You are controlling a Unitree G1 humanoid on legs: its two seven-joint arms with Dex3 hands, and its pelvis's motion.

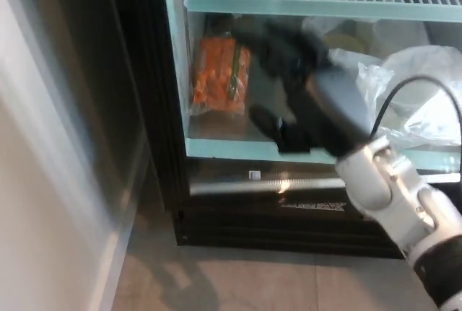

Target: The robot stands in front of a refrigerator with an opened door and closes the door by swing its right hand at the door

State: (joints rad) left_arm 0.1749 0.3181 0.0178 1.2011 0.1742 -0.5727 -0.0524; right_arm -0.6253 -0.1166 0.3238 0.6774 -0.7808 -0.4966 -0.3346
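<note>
Against the refrigerator door (238, 181), right hand (289, 73) rests.

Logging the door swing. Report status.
Right robot hand black, raised against the glass refrigerator door, fingers blurred. Left not visible. Door looks nearly shut. Nothing blocking.

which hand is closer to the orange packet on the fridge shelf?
Right. The right hand is just beside the orange packet, to its right in the picture. The left hand is not in view.
</note>
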